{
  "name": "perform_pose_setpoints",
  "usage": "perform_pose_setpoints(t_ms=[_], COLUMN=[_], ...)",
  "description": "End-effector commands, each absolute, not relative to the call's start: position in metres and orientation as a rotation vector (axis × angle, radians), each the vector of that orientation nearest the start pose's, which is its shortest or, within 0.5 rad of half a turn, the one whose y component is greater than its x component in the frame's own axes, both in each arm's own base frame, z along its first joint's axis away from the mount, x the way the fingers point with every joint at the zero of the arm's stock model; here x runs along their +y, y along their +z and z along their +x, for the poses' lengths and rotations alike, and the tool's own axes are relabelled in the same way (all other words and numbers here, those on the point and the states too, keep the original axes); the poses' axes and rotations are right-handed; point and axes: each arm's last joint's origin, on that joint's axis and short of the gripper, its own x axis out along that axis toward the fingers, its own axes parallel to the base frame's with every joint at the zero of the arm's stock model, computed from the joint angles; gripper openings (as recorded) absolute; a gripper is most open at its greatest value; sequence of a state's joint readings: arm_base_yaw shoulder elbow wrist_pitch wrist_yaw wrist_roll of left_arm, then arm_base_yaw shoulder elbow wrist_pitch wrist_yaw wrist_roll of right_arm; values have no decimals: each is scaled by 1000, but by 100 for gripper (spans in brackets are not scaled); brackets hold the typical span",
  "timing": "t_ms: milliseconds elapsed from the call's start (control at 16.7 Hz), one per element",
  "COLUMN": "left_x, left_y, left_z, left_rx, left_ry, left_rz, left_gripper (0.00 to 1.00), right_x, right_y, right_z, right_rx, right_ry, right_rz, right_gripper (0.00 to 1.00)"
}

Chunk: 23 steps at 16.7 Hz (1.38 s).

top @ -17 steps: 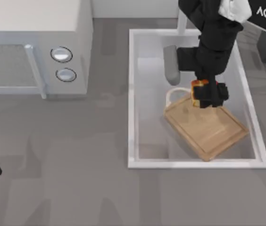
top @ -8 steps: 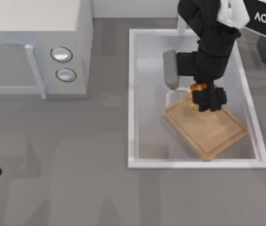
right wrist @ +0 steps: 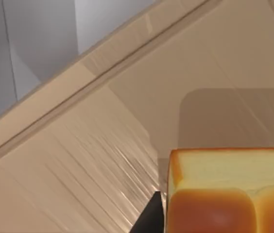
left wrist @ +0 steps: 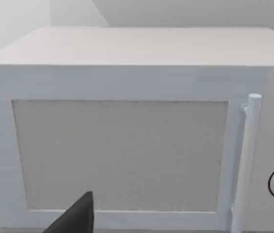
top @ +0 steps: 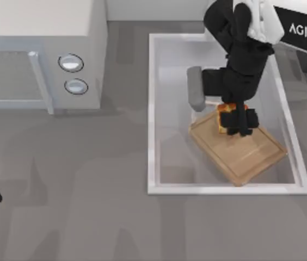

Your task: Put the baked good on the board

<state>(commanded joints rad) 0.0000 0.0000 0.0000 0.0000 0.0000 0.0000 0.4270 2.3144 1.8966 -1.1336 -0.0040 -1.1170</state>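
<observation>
Since a second ago, the right gripper (top: 239,120) has carried the small glossy golden-orange baked good (top: 225,110) inward over the rectangular light-brown wooden board (top: 240,149), still clenched on it. Release remains. Open wood lies ahead; the white tray wall (top: 152,109) stands well apart. The left arm idles by the microwave (left wrist: 127,131).

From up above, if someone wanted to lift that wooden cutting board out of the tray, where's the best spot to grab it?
Probably the short edge of the cutting board toward the top view's lower right: it is bare and has a grooved rim, so come down from above with jaws across that rim. The bread piece and the right gripper sit over the end near the microwave, crowding it.
</observation>
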Motion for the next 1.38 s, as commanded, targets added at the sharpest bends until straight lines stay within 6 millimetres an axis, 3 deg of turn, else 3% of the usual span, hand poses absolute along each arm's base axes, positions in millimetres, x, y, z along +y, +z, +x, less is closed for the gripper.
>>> perform_pose_setpoints(t_ms=[420, 1200, 1380], left_x=[-1, -1, -1], left_y=[160, 160, 160], left_z=[106, 106, 106], left_rx=[0, 0, 0], left_ry=[0, 0, 0], left_rz=[0, 0, 0], left_gripper=[100, 100, 100], right_x=[193, 193, 193], right_y=[140, 140, 140], right_z=[411, 411, 411], right_rx=[1205, 1205, 1205], right_ry=[1201, 1201, 1201], right_rz=[-1193, -1193, -1193], right_gripper=[0, 98, 100])
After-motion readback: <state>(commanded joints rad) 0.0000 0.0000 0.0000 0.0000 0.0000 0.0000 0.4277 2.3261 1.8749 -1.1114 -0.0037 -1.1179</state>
